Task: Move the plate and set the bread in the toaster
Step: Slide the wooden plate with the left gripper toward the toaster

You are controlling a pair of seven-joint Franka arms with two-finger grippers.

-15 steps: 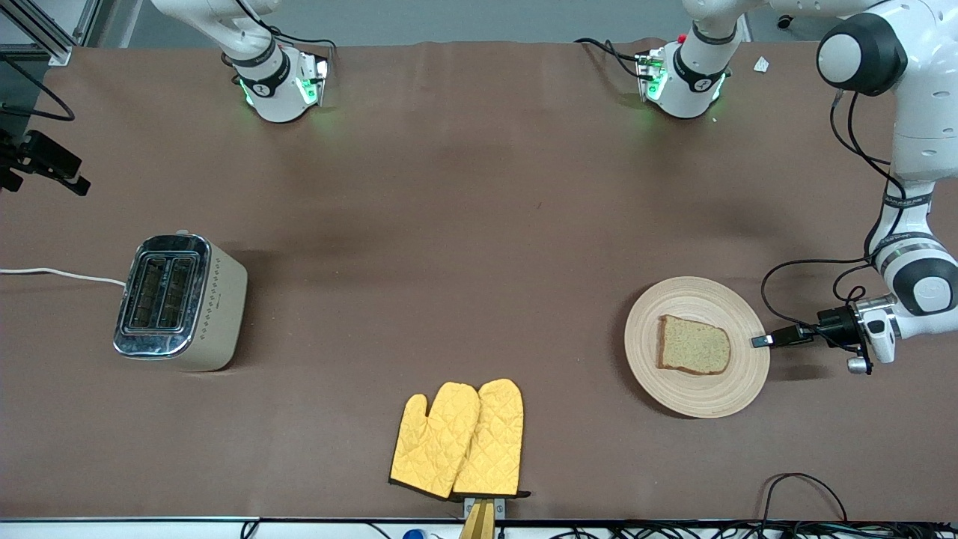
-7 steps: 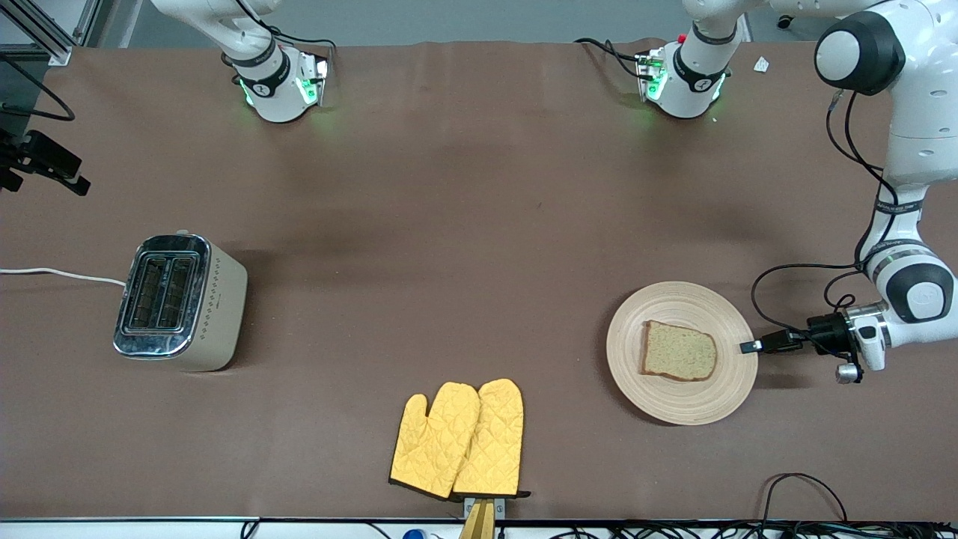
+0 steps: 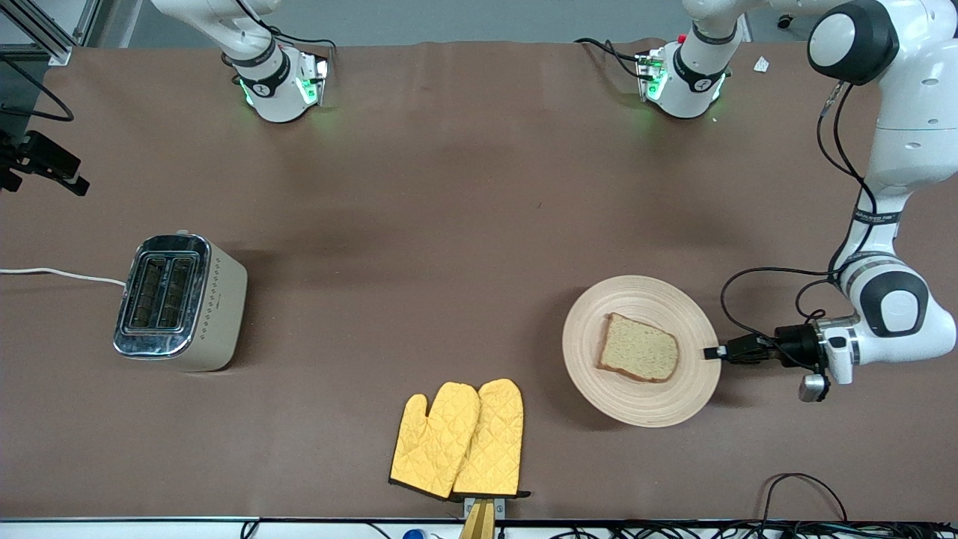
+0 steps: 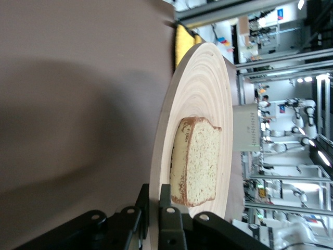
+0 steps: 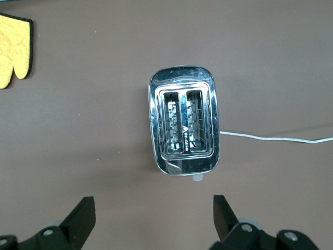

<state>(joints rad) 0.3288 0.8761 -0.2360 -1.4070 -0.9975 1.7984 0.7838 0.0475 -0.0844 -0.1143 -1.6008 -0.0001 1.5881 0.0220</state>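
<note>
**Mira:** Risk comes first, I think. The left gripper [image 3: 709, 351] pinches the plate [image 3: 642, 299] only at one spot of its rim, low in the right part of the front view. The bread [image 3: 638, 357] lies loose on the plate and nothing fixes it. If the plate tilts or is pulled with a jerk, the slice may slide off onto the brown table [image 3: 449, 187].

**Tomas:** Agreed. A grip on a thin rim can also slip, and then the plate would turn around the fingers. In the left wrist view the fingers [image 4: 169, 221] are pressed together on the edge of the plate [image 4: 200, 78], and the bread [image 4: 200, 161] sits just beside them. Its crust is very near, but I cannot tell if it touches them.

**Mira:** So this claw is narrow and holds the plate rim. And the other one?

**Tomas:** The right gripper [image 5: 154, 217] hangs over the toaster [image 5: 184, 125], spread wide, with nothing between its fingers. That arm waits. In the front view its claw is visible at the far left edge.

**Mira:** The toaster [image 3: 179, 299] stands at middle left of the frame, well apart from the plate, both slots open upward. A pair of yellow oven mitts [image 3: 460, 438] lies at bottom centre, between the two and nearer to the camera. If the plate is dragged low, it could catch them.
</note>
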